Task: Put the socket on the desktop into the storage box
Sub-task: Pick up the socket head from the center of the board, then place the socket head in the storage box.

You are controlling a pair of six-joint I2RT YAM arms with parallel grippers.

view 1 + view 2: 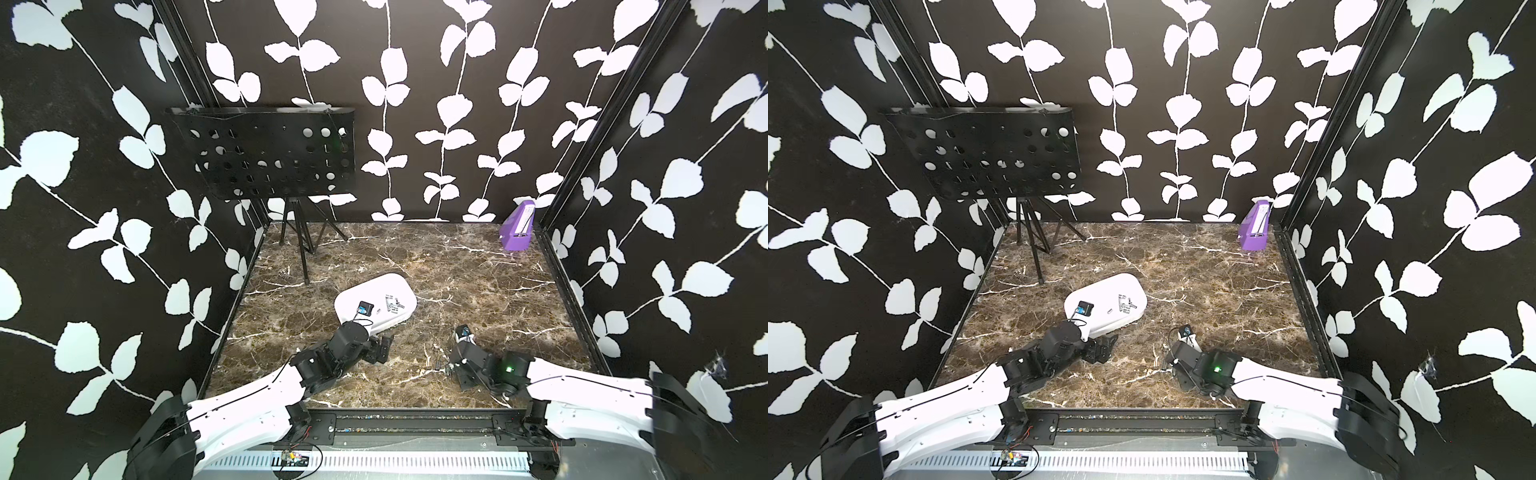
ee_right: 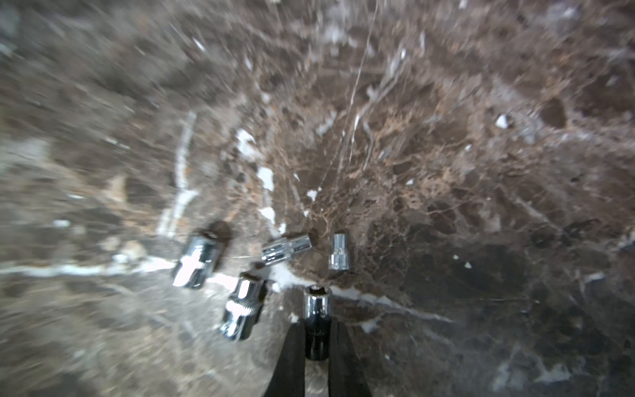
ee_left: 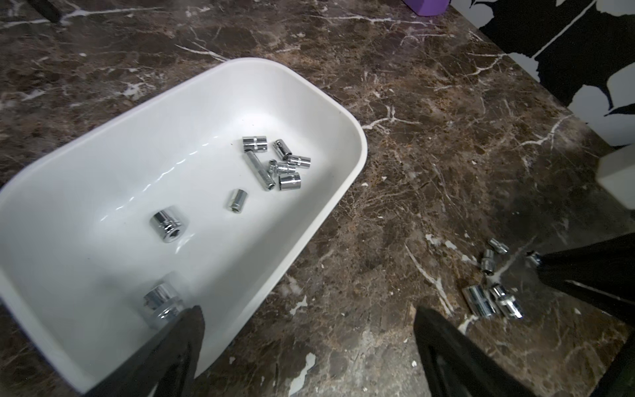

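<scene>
Within leaf-print walls (image 1: pixel 83 249), the marbled desktop (image 1: pixel 478 282) bears the storage box (image 1: pixel 374 291).

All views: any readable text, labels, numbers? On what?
No text reads legibly.
purple box: white label, print too small to read.
socket in the right pincer: possible faint stamping, blurred, unreadable.
sockets in the storage box: no marking legible.

Storage box (image 1: pixel 397 281) in the middle of the table (image 1: pixel 478 266), sockets (image 3: pixel 288 181) in it; loose sockets (image 3: pixel 478 304) to its right; small box (image 1: pixel 517 227) in the back right corner.
</scene>
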